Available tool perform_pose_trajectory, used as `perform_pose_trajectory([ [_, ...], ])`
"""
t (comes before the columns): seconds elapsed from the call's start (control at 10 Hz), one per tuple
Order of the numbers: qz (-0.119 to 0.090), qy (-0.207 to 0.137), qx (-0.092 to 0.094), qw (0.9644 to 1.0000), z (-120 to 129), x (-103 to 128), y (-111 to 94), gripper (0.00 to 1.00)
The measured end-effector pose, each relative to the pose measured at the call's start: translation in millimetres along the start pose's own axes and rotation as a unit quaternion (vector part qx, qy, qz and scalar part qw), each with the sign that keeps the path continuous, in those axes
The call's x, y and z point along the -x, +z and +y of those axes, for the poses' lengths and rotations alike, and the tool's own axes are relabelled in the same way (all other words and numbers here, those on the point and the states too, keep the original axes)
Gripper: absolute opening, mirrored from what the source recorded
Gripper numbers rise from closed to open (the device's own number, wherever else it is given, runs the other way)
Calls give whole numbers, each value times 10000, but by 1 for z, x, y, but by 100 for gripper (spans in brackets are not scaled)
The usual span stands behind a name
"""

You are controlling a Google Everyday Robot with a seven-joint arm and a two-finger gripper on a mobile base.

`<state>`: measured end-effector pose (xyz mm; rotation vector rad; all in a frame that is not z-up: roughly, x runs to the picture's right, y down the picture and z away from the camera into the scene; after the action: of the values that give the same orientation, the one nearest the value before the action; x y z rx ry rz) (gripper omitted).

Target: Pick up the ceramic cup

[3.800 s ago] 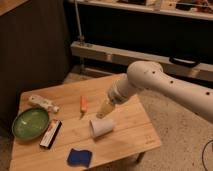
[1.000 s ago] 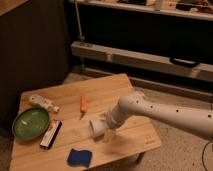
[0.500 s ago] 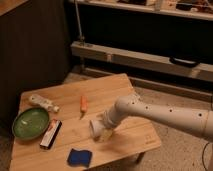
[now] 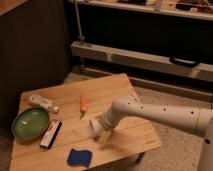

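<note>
From my seat I saw the white arm [image 4: 160,114] reach in from the right edge of the view and angle down to the low wooden bench [image 4: 135,140], its wrist ending near the middle of the top, a little toward the front. The gripper [image 4: 101,125] sat right at the ceramic cup [image 4: 95,127], which lay tipped on its side on the bench with its round white rim facing toward the left front. The wrist covered most of the cup's body, so I could not tell how far apart the fingers stood or whether they had any hold on the cup; it looked as if they were at least touching it, though I would not swear to that. Just behind the cup, toward the back of the bench, lay a small orange object [image 4: 83,104], apart from it. At the left end sat the green bowl [image 4: 30,123], upright, with a white tube-shaped bottle [image 4: 43,103] lying on its side just behind it. Beside the bowl, toward the front, lay a flat dark packet with a red and white edge [image 4: 50,133]. A blue sponge-like block [image 4: 79,157] rested near the front edge, well apart from the cup. Behind the bench ran a dark shelving unit with a pale metal rail [image 4: 140,60].
</note>
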<state>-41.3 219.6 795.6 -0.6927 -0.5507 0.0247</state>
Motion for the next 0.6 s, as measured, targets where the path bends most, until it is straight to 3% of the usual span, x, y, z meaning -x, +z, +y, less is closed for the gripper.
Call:
perform_pose_trajectory([
  [0.6, 367, -232, 235, 9988, 20, 3, -6, 7],
])
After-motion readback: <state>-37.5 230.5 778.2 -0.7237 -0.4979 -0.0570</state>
